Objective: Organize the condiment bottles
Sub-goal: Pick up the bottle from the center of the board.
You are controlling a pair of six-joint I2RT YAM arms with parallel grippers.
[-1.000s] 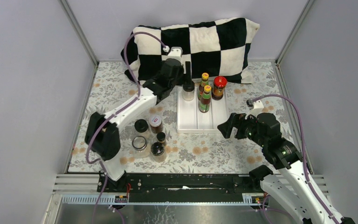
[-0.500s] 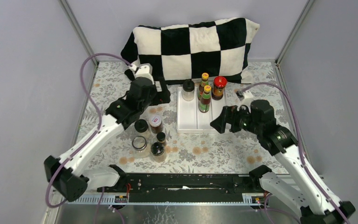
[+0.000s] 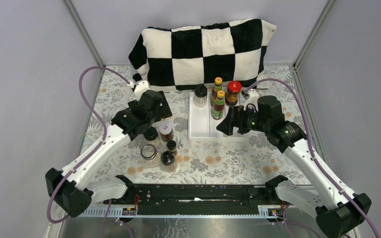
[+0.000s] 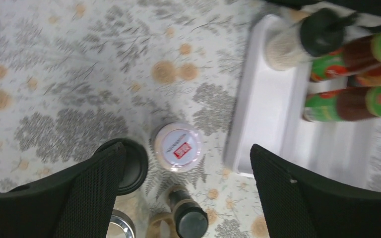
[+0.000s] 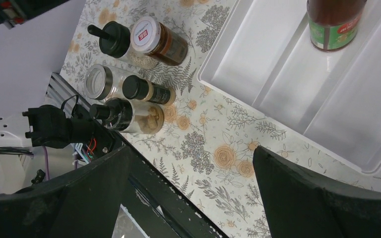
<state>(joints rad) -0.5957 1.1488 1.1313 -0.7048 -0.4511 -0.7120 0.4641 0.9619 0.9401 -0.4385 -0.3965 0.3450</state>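
Note:
A white tray [image 3: 201, 126] holds a black-capped spice jar [image 3: 200, 94], two slim yellow-capped sauce bottles [image 3: 218, 85] [image 3: 220, 104] and a red-lidded jar [image 3: 233, 91] at its far end. Left of it, several loose jars stand together: a black-capped jar [image 3: 151, 135], a white-lidded spice jar [image 3: 165, 130], a small black-capped bottle [image 3: 171, 146], a squat clear glass jar [image 3: 148, 152] and another black-capped jar [image 3: 167, 159]. My left gripper [image 4: 187, 148] is open and empty above the white-lidded jar [image 4: 177, 147]. My right gripper [image 5: 191, 153] is open and empty over the tray's near right corner [image 3: 233, 136].
A black-and-white checked cushion [image 3: 203, 47] lies against the back wall behind the tray. Grey walls close in the left and right sides. The black rail [image 3: 193, 193] with the arm bases runs along the near edge. The floral cloth [image 3: 218, 161] covers the table.
My left gripper has pulled back from the black-capped jar in the tray to above the loose jars. My right arm has reached forward and left to the tray's near right corner.

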